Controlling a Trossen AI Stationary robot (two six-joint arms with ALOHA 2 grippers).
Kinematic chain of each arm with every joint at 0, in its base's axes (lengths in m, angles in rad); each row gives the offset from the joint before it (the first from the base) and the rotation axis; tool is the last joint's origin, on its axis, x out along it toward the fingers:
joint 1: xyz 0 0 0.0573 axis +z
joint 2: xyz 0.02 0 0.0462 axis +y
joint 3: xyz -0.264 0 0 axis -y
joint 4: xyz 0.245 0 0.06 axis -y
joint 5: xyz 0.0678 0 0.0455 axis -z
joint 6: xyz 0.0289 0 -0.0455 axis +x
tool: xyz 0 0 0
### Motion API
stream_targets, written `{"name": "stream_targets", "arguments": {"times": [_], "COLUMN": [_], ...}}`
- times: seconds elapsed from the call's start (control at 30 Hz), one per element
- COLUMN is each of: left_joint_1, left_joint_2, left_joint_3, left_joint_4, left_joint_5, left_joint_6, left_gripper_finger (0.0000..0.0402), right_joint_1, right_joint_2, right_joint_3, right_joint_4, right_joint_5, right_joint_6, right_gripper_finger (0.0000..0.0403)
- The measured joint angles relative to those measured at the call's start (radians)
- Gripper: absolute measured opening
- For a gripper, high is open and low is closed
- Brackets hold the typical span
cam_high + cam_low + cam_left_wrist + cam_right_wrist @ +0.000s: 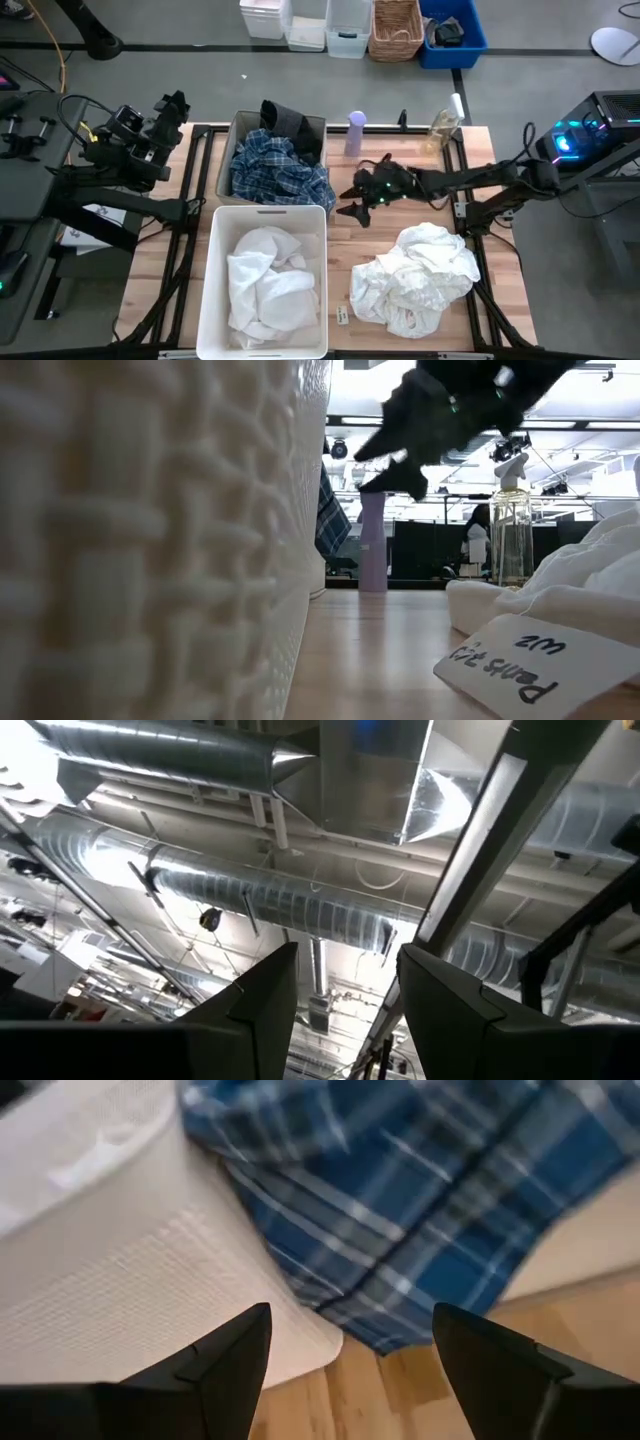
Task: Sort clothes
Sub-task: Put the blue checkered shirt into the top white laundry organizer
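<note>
A blue-and-white plaid garment point(280, 175) lies in a grey bin point(228, 150) at the far middle, with one part hanging over the bin's wall point(400, 1230). A dark garment point(290, 125) lies at the far end of the same bin. White clothes point(265, 285) fill the white bin point(212, 300). A pile of white clothes point(420, 275) lies on the table at the near right. My right gripper point(350, 200) is open and empty above the table, beside the plaid garment; it also shows in the low view point(400, 460). My left gripper point(172, 108) is open, raised at the table's far left, pointing up.
A lilac bottle point(355, 133) and a clear spray bottle point(445, 125) stand at the table's far edge. A small written label point(520, 665) lies near the front edge beside the white pile. Bare wood shows between the white bin and the pile point(345, 250).
</note>
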Motion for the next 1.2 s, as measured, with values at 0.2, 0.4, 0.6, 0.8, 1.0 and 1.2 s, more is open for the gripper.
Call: {"name": "stream_targets", "arguments": {"times": [0.2,0.4,0.6,0.8,1.0,1.2], "left_joint_1": [0.0,0.0,0.0,0.0,0.0,0.0], "left_joint_2": [0.0,0.0,0.001,0.001,0.001,0.0], "left_joint_3": [0.0,0.0,0.0,0.0,0.0,0.0], "left_joint_4": [0.0,-0.015,-0.017,-0.015,-0.016,-0.015], "left_joint_5": [-0.026,-0.057,-0.079,-0.082,-0.082,-0.081], "left_joint_6": [-0.011,-0.011,-0.011,-0.011,-0.012,-0.012], "left_gripper_finger": [0.0161,0.0161,0.0161,0.0161,0.0161,0.0161], "right_joint_1": [-0.059,-0.113,-0.114,-0.115,-0.112,-0.098], "right_joint_2": [0.019,0.126,0.315,0.443,0.486,0.454], "right_joint_3": [-0.271,-0.396,-0.282,-0.152,-0.089,-0.088], "right_joint_4": [0.522,0.843,0.944,0.95,0.951,1.107], "right_joint_5": [-0.03,-0.087,-0.145,-0.186,-0.282,-0.373], "right_joint_6": [0.261,0.511,0.546,0.535,0.538,0.611], "right_gripper_finger": [0.0275,0.0275,0.0275,0.0275,0.0275,0.0232]}}
